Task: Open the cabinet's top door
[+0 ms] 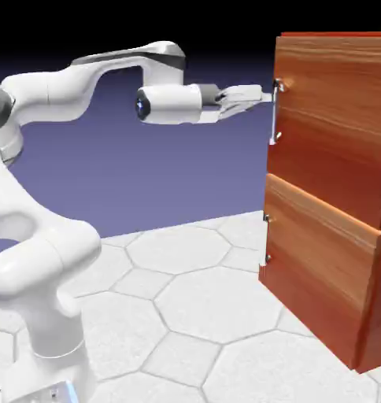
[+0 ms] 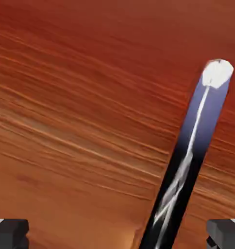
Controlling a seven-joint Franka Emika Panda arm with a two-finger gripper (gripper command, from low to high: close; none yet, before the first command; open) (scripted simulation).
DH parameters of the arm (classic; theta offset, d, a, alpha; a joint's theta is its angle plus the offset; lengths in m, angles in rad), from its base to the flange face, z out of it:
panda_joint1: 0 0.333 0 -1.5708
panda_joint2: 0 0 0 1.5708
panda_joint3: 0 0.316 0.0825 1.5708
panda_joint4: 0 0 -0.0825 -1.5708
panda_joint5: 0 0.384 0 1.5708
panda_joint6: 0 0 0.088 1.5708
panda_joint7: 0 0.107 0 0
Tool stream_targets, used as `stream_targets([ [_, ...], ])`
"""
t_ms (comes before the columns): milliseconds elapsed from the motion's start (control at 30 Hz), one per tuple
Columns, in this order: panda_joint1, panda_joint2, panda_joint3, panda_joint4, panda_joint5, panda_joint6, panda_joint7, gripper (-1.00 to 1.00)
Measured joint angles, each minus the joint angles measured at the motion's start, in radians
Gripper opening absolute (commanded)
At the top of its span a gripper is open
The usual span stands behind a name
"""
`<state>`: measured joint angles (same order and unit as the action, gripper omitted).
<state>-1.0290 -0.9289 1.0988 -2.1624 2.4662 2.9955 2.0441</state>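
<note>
Two pale fingers of the white end effector (image 2: 117, 234) stand wide apart, with nothing gripped between them, and in the hand view we see one dark grey fingertip low on each side. The slim silver bar handle (image 2: 185, 155) runs as a long, shiny, dark-reflecting strip between those two tips, nearer the right-hand one in that view, its far end tilted toward the upper right. Behind it spreads the reddish-brown wood-grain top door (image 1: 333, 126), closed as far as we can tell, the larger upper panel of the tall box-shaped cabinet (image 1: 375, 315). The shorter wood-grain lower panel (image 1: 323, 244) sits beneath.

From the exterior view, the handle stands upright along the door's left edge, and the hand reaches it almost level from the exterior view's left, its tips at the bar's upper part. So the relation we must work with is this: the bar's long axis is vertical, and the fingers should close across it, one to either side. We cannot tell whether either finger already touches the metal. We judge the next step to be closing on the bar, then pulling back away from the cabinet. Because the bar lies off-centre, one finger may meet it first and nudge it, or the grip may slip.
</note>
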Motion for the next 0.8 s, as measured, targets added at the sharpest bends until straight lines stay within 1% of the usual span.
stream_targets([
  [133,-0.074,-0.025,0.078,0.046,0.175,-0.003,0.092,0.00],
  [200,-0.074,-0.026,0.078,0.046,0.176,-0.003,0.093,0.00],
  [367,-0.258,0.006,0.188,0.185,0.183,-0.017,0.103,0.00],
  [400,-0.260,0.007,0.189,0.187,0.183,-0.017,0.103,-1.00],
  [467,-0.260,0.007,0.189,0.187,0.183,-0.017,0.103,-1.00],
  [800,0.102,0.015,-0.102,-0.154,0.051,-0.285,0.076,-1.00],
])
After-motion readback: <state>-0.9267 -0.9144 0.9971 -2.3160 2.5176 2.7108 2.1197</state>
